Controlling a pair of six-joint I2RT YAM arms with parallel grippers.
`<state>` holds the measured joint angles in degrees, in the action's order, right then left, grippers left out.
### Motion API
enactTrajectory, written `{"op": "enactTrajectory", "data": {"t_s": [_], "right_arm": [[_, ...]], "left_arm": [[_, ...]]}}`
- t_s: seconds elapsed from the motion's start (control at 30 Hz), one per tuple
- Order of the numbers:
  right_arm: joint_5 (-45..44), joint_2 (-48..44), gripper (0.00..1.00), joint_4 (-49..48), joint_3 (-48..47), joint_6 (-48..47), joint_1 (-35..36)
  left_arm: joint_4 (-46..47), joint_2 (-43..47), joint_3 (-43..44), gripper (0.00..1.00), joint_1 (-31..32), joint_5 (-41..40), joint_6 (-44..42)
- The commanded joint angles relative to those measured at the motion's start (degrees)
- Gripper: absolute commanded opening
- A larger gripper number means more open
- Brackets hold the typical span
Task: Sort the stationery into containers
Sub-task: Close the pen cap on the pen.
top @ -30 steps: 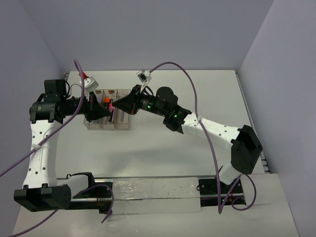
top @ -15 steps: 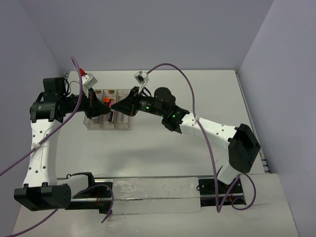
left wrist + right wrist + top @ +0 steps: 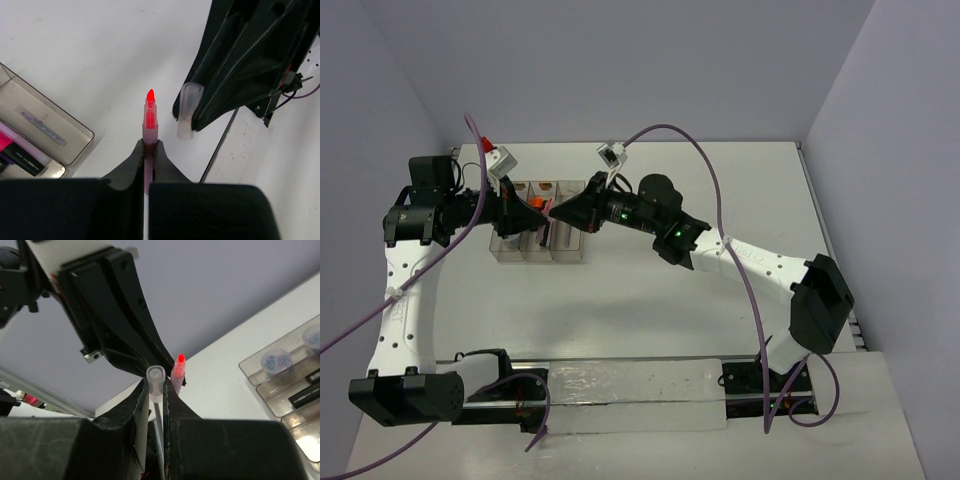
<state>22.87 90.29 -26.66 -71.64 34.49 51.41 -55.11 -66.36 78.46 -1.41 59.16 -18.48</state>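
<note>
My left gripper [image 3: 149, 144] is shut on a thin pink pen [image 3: 149, 120] whose red tip is bare and points away from me. My right gripper [image 3: 156, 386] is shut on a clear pen cap [image 3: 155, 378]. The cap [image 3: 186, 111] hangs just right of the pen tip, apart from it. In the top view both grippers meet tip to tip, left [image 3: 533, 213] and right [image 3: 558, 212], above the clear three-compartment tray [image 3: 524, 254]. The tray holds a grey pen [image 3: 43, 128], a pink-black highlighter [image 3: 19, 151] and bluish round pieces [image 3: 276, 360].
A white camera with a purple cable is mounted on the left arm. Another white camera is mounted on the right arm. White walls close in the table at the back and on both sides.
Both grippers have shifted only slightly above the tray, the left one a little towards the back. Pen and cap stay held and close together.
</note>
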Motion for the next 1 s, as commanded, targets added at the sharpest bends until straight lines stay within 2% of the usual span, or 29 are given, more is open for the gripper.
{"op": "enactTrajectory", "data": {"t_s": [0.0,0.53,0.77,0.97], "right_arm": [[-0.90,-4.18,0.00,-1.03,-0.41,-2.38,-0.78],[-5.36,-4.86,0.00,1.08,-3.07,-1.79,-2.55],[-6.27,-3.71,0.00,-0.75,-2.92,-1.28,-2.54],[-5.79,-2.89,0.00,-0.62,-4.77,-0.94,-2.46]], "left_arm": [[1.14,1.18,-0.09,0.00,0.36,1.26,-0.51],[4.39,4.40,-0.41,0.00,0.81,3.56,2.16],[5.36,4.48,-5.44,0.00,0.80,3.43,1.16],[5.80,4.78,-6.39,0.00,0.79,4.00,1.04]]}}
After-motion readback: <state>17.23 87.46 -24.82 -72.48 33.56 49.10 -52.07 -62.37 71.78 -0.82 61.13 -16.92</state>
